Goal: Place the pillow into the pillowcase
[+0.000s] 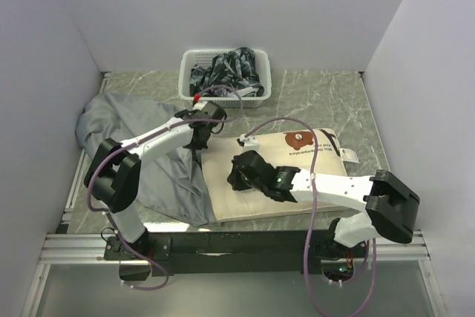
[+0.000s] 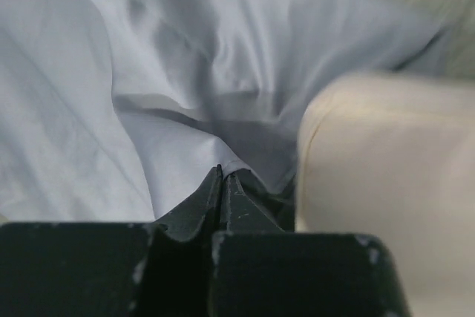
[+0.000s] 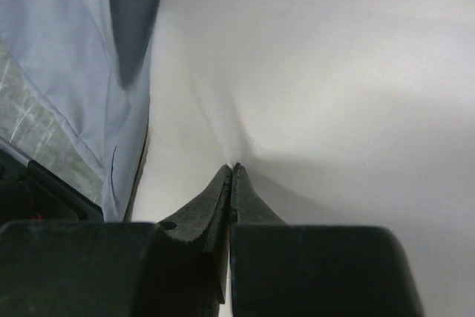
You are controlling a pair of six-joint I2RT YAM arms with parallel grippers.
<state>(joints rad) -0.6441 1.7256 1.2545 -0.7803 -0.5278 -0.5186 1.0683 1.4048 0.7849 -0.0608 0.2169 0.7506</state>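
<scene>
The cream pillow point(image 1: 249, 202) lies flat at centre-right, its brown bear print point(image 1: 299, 139) toward the far right corner. The wrinkled grey pillowcase point(image 1: 126, 120) lies to its left, with its right edge up against the pillow's left side. My left gripper point(image 1: 199, 139) sits at the pillow's far left corner, shut on a fold of the pillowcase's edge point(image 2: 223, 172), with the pillow point(image 2: 378, 154) right beside it. My right gripper point(image 1: 236, 176) rests on the pillow's left part, shut on a pinch of pillow fabric point(image 3: 233, 168). The pillowcase point(image 3: 59, 50) shows at that view's left.
A white plastic basket point(image 1: 185, 72) holding dark crumpled cloth stands at the back centre. The marbled table top point(image 1: 319, 102) is walled on the left, back and right. A metal rail runs along the near edge by the arm bases.
</scene>
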